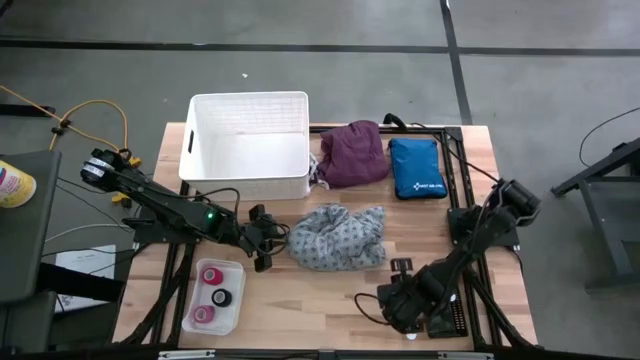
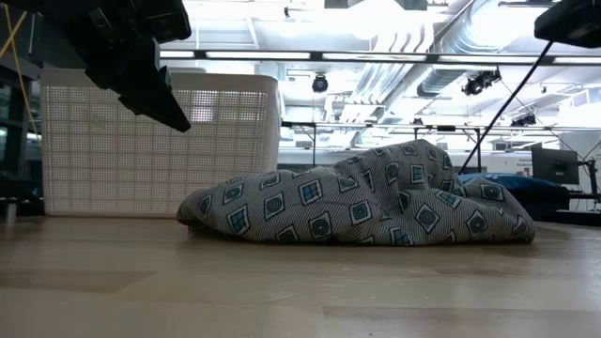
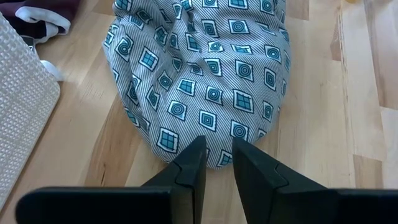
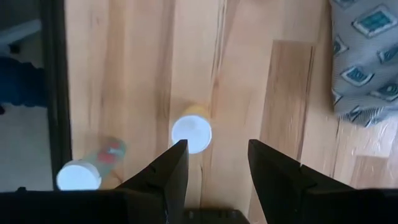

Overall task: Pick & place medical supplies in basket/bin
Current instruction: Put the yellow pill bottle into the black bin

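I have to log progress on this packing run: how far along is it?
Nothing packed: the white slotted plastic basket looks empty. In hand: left gripper, narrowly open, at the grey patterned cloth; right gripper open above a white-capped vial. Left: purple cloth, tape rolls, second vial.

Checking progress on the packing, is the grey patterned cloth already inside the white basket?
No, the grey patterned cloth lies on the bare table, in front of the white basket, not inside it.
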